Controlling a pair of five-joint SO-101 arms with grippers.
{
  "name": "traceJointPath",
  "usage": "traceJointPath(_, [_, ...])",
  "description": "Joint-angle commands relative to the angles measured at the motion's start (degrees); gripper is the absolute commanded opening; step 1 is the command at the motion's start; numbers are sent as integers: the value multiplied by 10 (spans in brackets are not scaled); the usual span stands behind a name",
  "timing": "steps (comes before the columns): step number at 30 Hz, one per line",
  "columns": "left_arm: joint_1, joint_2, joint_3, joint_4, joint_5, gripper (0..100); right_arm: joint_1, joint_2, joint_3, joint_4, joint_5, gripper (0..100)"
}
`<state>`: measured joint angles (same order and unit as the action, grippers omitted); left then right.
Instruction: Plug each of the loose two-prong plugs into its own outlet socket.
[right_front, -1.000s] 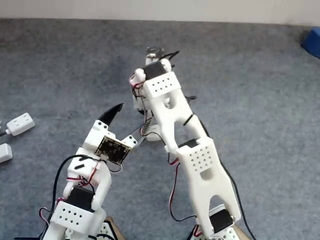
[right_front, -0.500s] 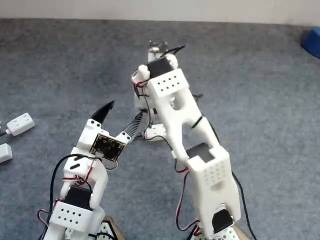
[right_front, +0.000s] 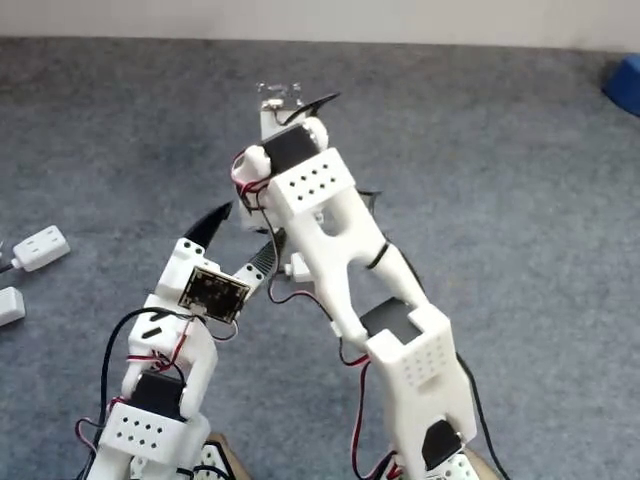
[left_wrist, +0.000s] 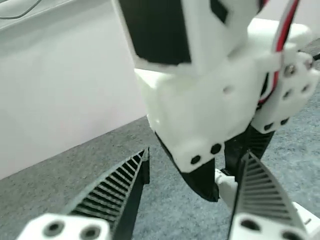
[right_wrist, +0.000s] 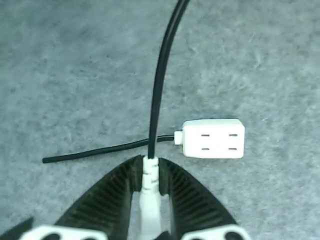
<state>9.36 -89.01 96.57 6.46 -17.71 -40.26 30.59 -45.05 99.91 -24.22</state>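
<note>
The left gripper is held up high and nearest the bases, over the grey carpet. Its two fingers are spread wide with nothing between them. In its own wrist view the left gripper frames the body of the right arm, which stands close in front of it.

The right arm stretches out past it over the carpet. The right gripper is closed tight on a white plug, whose body is pinched between the ribbed pads. The plug's black cord runs straight away from the fingertips. In the high view the right gripper is the farthest part of either arm.

Near the held plug, but apart from it, a white socket lies flat on the carpet with two pairs of slots facing up. Its own thin black lead trails off to the side, passing close to the plug's tip. The plug is not in the socket. The small white piece under the right arm is probably this socket.

Well off to the left lies a second socket, with another white piece cut by the frame edge beside it. A blue object sits at the far right edge.
</note>
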Motion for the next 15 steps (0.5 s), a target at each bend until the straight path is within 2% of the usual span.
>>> traceJointPath(1, [-19, -5, 8, 9, 6, 277, -10, -58, -5, 12, -2, 5])
traceJointPath(7, [-28, -5, 8, 9, 7, 277, -13, -142, 0, 13, 6, 5])
traceJointPath(15, [-28, -5, 8, 25, 7, 275, -11, -208, 103, 12, 46, 5])
